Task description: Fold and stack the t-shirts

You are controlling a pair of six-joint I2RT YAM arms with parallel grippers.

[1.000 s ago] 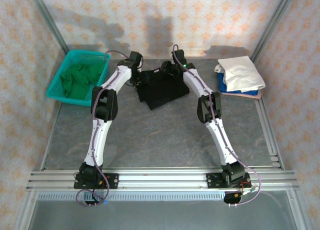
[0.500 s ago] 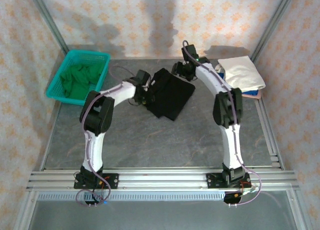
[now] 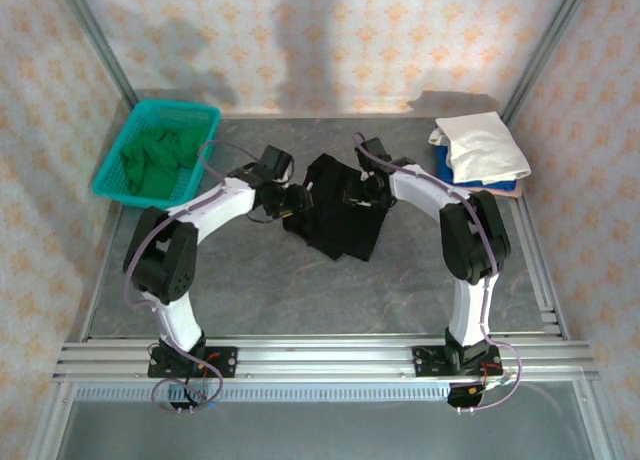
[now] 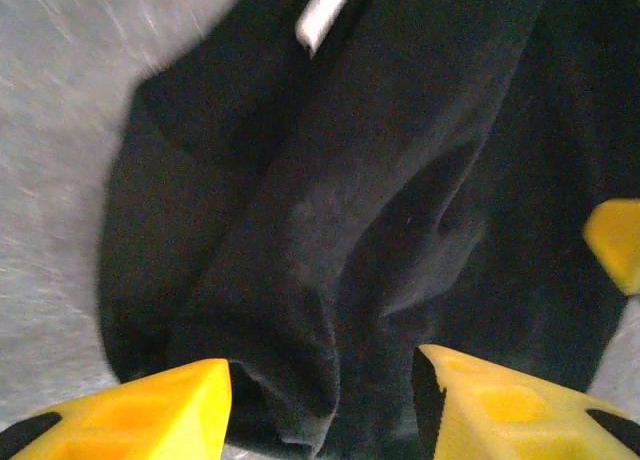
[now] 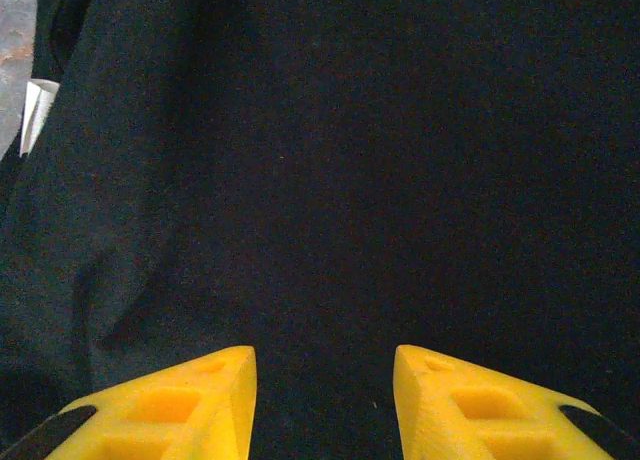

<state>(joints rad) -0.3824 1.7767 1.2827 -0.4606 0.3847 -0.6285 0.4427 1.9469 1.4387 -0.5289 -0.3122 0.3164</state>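
Black t-shirt [image 3: 340, 220] lies rumpled in the middle of the table [image 3: 300, 290], its long axis running far to near, between the left gripper [image 4: 320, 375] at its left edge and the right gripper [image 5: 322, 365] over its right side, both half-open and visibly holding nothing

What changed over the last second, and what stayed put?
Both arms drew back toward their bases, and the black t-shirt slid nearer and turned with them. The left gripper and right gripper now sit over it, fingers apart. The basket and folded stack stayed put.
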